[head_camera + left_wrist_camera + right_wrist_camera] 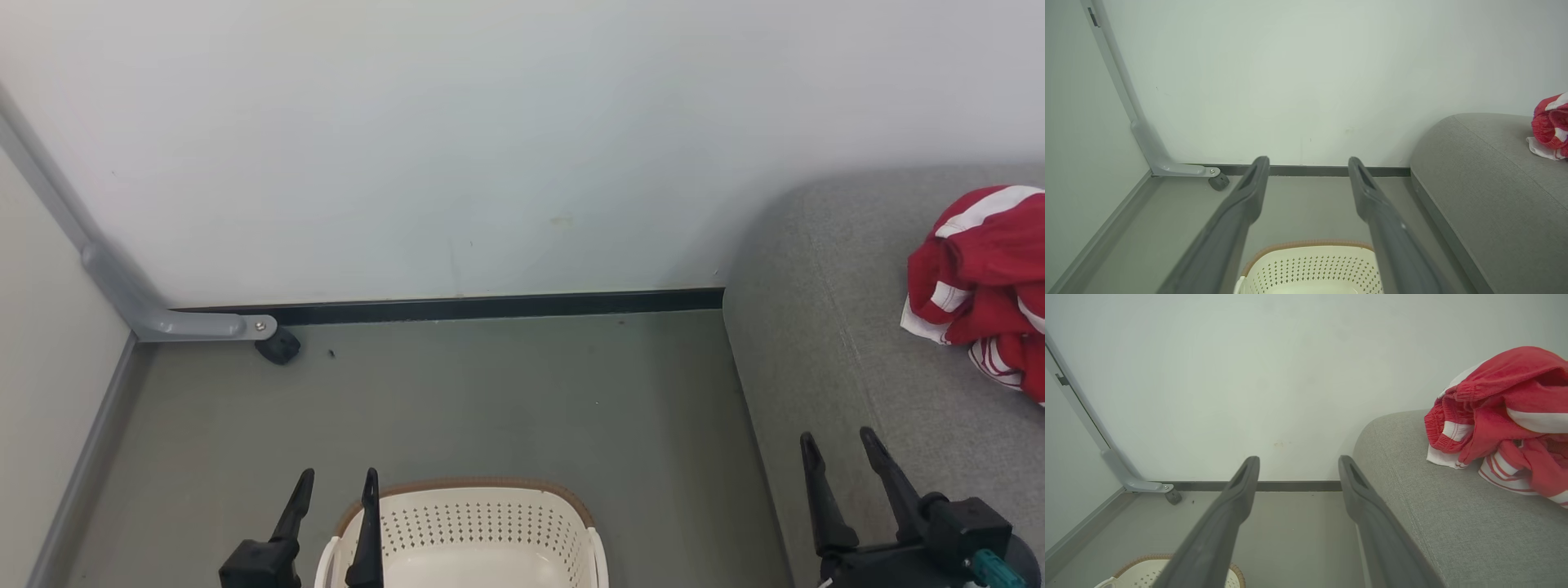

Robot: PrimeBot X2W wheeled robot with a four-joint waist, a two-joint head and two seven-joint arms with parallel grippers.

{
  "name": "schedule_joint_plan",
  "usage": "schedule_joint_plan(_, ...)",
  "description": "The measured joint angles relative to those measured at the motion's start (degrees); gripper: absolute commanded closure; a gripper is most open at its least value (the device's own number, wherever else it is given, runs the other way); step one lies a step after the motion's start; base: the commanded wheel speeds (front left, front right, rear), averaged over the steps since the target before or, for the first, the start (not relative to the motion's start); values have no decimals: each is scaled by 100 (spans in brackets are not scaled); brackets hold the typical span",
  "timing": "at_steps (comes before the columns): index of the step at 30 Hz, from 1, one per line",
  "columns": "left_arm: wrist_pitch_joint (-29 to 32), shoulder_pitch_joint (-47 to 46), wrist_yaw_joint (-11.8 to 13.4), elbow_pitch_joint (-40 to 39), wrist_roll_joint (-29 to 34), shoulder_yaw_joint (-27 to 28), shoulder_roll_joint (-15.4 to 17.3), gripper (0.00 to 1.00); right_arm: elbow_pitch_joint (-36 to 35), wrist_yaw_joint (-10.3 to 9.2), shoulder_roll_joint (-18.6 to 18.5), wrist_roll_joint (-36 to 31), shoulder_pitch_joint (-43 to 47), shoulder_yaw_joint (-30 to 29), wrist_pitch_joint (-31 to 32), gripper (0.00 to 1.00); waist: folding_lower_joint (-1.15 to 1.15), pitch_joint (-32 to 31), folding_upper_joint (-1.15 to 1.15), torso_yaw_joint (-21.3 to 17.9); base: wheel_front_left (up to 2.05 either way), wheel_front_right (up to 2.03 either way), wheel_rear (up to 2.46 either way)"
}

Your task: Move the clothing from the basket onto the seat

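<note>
Head view, clock positions taken from the middle of the picture.

- Clothing (pixel 984 278): a crumpled red heap with white stripes and panels at 3 o'clock. It lies on the seat (pixel 841 327) and is cut off by the right edge.
- Seat: grey upholstery with a rounded corner, running from 3 down to 5 o'clock. Its near edge drops to the floor (pixel 490 392).
- Basket (pixel 465 523): cream with a brown rim and perforated wall, at 6 o'clock. It stands on the floor, cut off by the bottom edge and well apart from the seat.
- Left gripper (pixel 339 478): at 7 o'clock, fingers pointing toward 12. One finger crosses the basket's left rim and the other is just outside it. The left wrist view shows the two fingers spread wide with nothing between them, above the basket's far rim.
- Right gripper (pixel 838 437): at 4 o'clock, over the seat's near part and well short of the clothing. The right wrist view shows the fingers parted wide, holding nothing, with the clothing at 2 o'clock.
- Background: a pale wall (pixel 490 147) with a dark baseboard (pixel 490 308) across the middle. A grey metal bracket (pixel 188 325) with a small black foot (pixel 279 347) sits at 9 o'clock.
</note>
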Motion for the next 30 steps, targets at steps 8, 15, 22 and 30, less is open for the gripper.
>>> schedule_joint_plan(8,-73,316,0,15,0,132,-103,0,-216,-74,0,-24,472,-10,0,0,0,-233,0,16,0,0,0)
schedule_joint_plan(15,-76,555,0,12,5,136,-146,0,-408,-151,-19,-35,727,-64,0,0,0,-390,0,37,0,0,0)
schedule_joint_plan(22,-119,644,1,-15,24,149,-165,0,-610,-200,-74,-35,808,-119,1,0,1,-434,1,73,0,0,0)
schedule_joint_plan(30,-120,644,1,-25,57,181,-185,0,-765,-255,-75,-35,908,-121,54,0,1,-430,1,91,0,0,0)
